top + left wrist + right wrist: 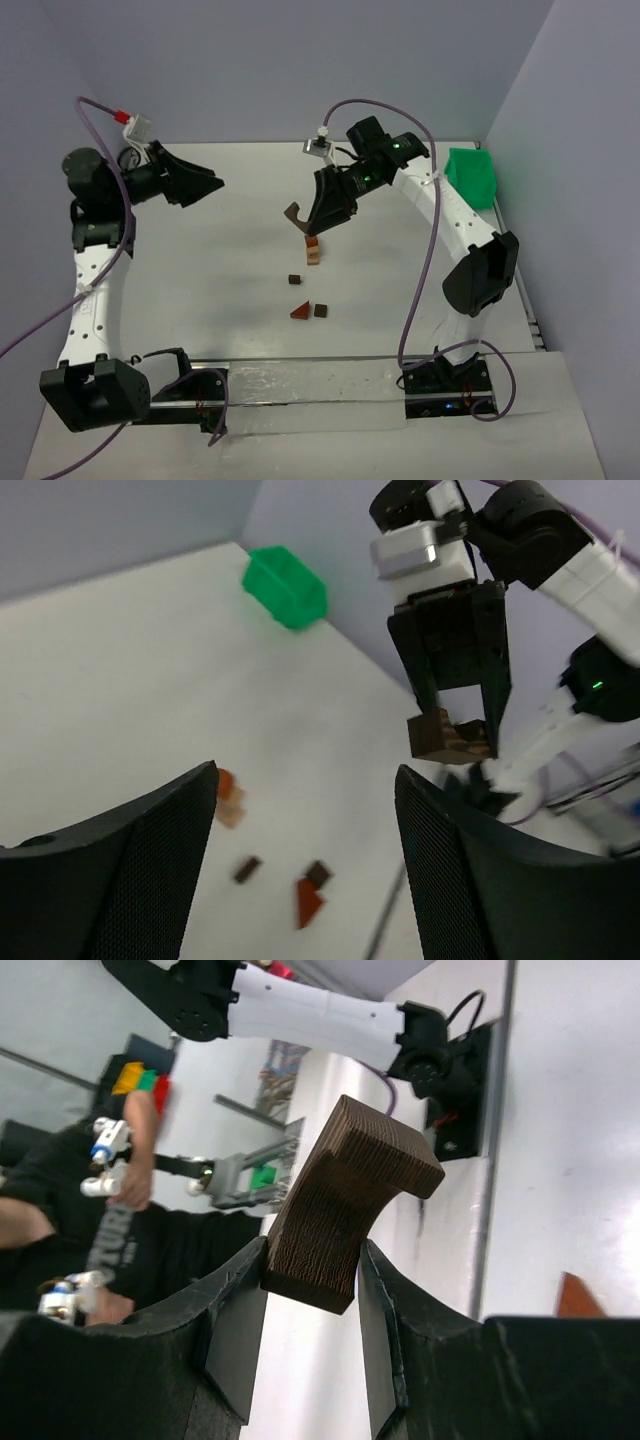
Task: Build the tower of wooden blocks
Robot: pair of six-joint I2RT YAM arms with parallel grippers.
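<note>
**From above:** We are seeing the build at an early stage. The wood block tower (313,250) is standing at least three pieces high near the middle of the pale table (220,290), with a reddish-brown piece sitting on two light tan ones. The right gripper (312,220) is hanging just behind and above it, clamping a dark brown arch block (297,216). Three wood blocks are lying loose nearer the arm bases: a dark cube (295,280), a reddish wedge (300,312) and, just beside the wedge, a second cube (321,310). The left gripper (215,186) is moving, well apart on the left, jaws spread and empty. By our reckoning, the arch and all three loose pieces are yet to be placed.

**Left wrist:** We are looking out between our own textured black fingers (150,860), which are standing wide with nothing between them. Beyond them, the right gripper (458,705) is carrying the arch block (447,738) clear of the table. The tower (232,798) is peeking out beside the left-hand finger. A glossy green bin (285,585) is sitting at the far edge.

**Right wrist:** The arch block (345,1200) is filling the view, pinched between matte black fingers (240,1330). We are noting coarse, streaked grain, flat faces and a concave cut that gives it a hooked outline. A reddish-brown corner is showing at the right edge, and we cannot tell which piece it is.
</note>
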